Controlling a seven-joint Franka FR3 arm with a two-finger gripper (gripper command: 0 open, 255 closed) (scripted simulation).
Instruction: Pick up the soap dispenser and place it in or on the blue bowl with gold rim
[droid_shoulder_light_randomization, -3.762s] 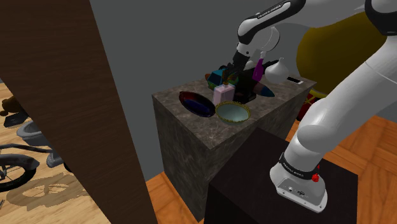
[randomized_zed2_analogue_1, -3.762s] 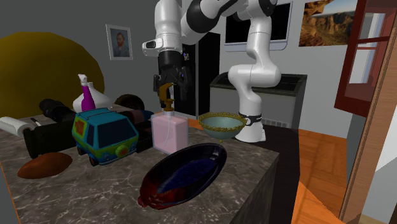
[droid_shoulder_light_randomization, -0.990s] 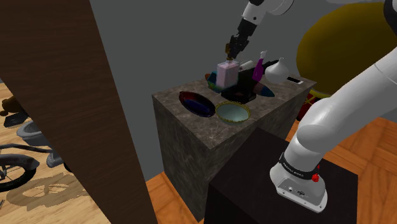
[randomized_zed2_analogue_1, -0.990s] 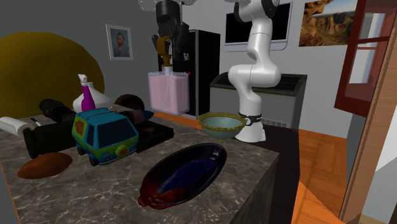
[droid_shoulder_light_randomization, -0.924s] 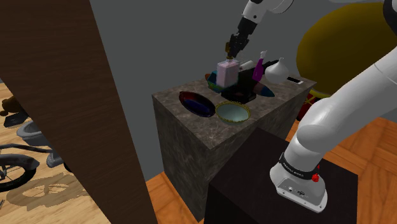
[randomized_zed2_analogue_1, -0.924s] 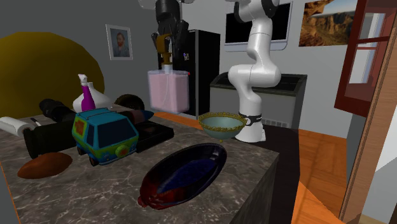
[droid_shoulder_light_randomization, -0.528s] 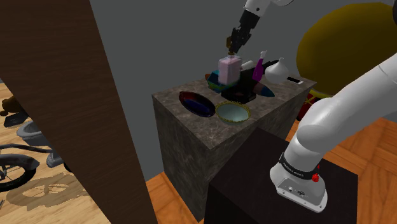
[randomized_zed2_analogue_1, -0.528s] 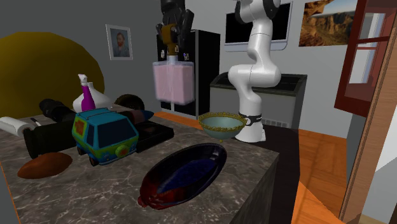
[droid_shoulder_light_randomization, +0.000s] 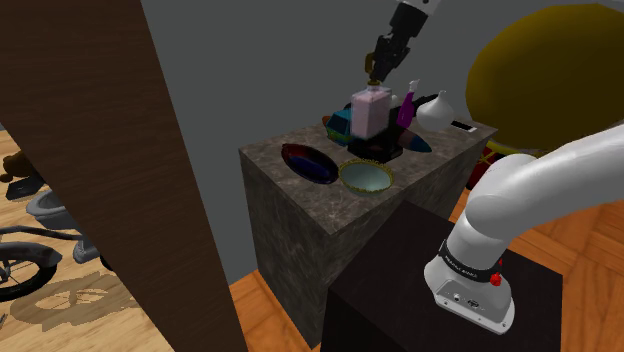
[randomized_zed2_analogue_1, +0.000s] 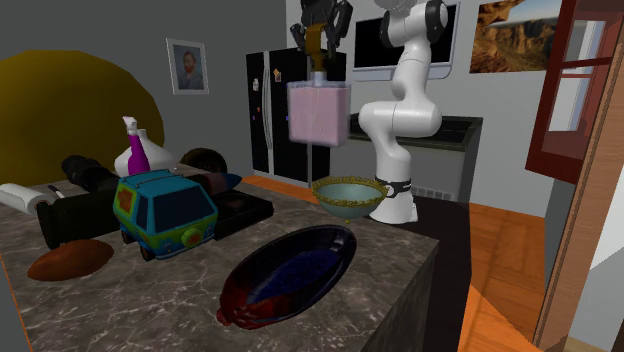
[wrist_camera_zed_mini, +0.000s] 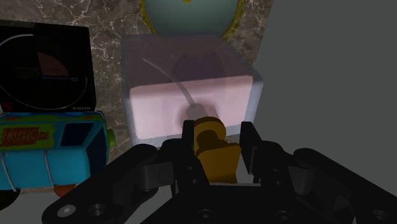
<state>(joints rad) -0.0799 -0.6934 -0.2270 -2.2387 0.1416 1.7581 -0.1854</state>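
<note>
Pink translucent soap dispenser (randomized_zed2_analogue_1: 318, 112) — square-bodied, amber-topped

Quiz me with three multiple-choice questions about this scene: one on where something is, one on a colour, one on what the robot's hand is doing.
1. Where is the pink square soap dispenser relative to the marbled stone counter? A standing on it; B hanging in the air above it; C lying under it.
2. What colour is the dispenser's pump? A green; B white; C golden brown.
3. The black two-finger gripper is: A shut on the pump; B open, empty; C resting on the counter.
Answers: B, it hangs clear of the counter; C, the wrist view shows it golden brown; A, it clasps the pump.
</note>
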